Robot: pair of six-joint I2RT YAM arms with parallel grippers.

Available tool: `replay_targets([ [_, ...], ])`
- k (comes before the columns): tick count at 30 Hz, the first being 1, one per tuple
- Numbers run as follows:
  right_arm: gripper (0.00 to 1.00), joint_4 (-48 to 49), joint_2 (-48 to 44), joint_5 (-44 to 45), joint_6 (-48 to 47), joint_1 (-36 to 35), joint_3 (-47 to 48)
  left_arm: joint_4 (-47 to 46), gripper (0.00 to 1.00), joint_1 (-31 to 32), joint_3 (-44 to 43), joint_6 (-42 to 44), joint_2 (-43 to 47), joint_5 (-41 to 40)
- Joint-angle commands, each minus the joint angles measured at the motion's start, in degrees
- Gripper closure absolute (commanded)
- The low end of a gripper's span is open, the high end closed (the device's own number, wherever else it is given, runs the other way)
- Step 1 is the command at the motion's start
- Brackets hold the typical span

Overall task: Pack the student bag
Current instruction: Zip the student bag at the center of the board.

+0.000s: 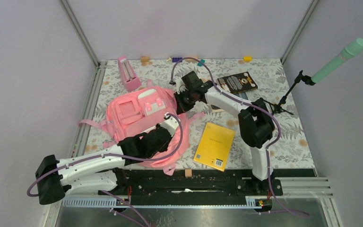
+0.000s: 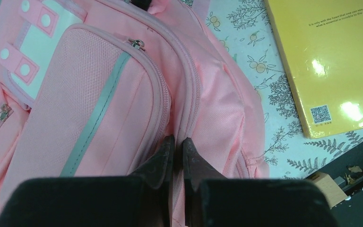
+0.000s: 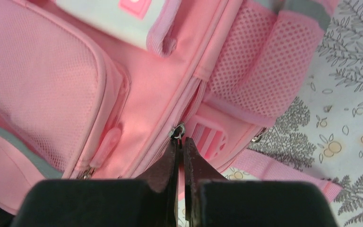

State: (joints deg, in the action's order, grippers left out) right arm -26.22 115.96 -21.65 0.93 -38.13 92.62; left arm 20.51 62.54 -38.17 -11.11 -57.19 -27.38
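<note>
The step in hand seems to be the opening of the main compartment, before anything is packed. The student bag (image 1: pixel 137 113) lies flat on the flowered table (image 1: pixel 283 137), front pockets facing up, left of the middle, and both arms reach onto its right side. The right gripper (image 3: pixel 179 142) is at the far right corner of the bag, its jaws closed almost completely, and the small metal zipper pull (image 3: pixel 178 130) sits just at their tips; I judge that it is pinched there, though the hold is very shallow. The left gripper (image 2: pixel 176 142) is at the near right edge of the bag, jaws narrow, with a fold of pink fabric along the zipper seam caught between them, so it appears to hold the bag steady. The zipper line looks closed in the left wrist view but parted beside the pull in the right one. The next move would need the right arm to draw the pull along the curved seam while the left one keeps the cloth tight; if the pull slips out of the tips, a new grasp will be necessary. The yellow book (image 1: pixel 214 145) lies just beside the bag on its right, and a black book (image 1: pixel 237 82) lies further back
</note>
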Motion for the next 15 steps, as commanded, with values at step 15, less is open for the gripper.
replay_targets([
  [15, 0.95, 4.6, 10.0, 7.4, 8.7, 1.6, 14.2, 2.2, 1.00, 0.4, -1.0, -2.4, 4.3, 1.8],
])
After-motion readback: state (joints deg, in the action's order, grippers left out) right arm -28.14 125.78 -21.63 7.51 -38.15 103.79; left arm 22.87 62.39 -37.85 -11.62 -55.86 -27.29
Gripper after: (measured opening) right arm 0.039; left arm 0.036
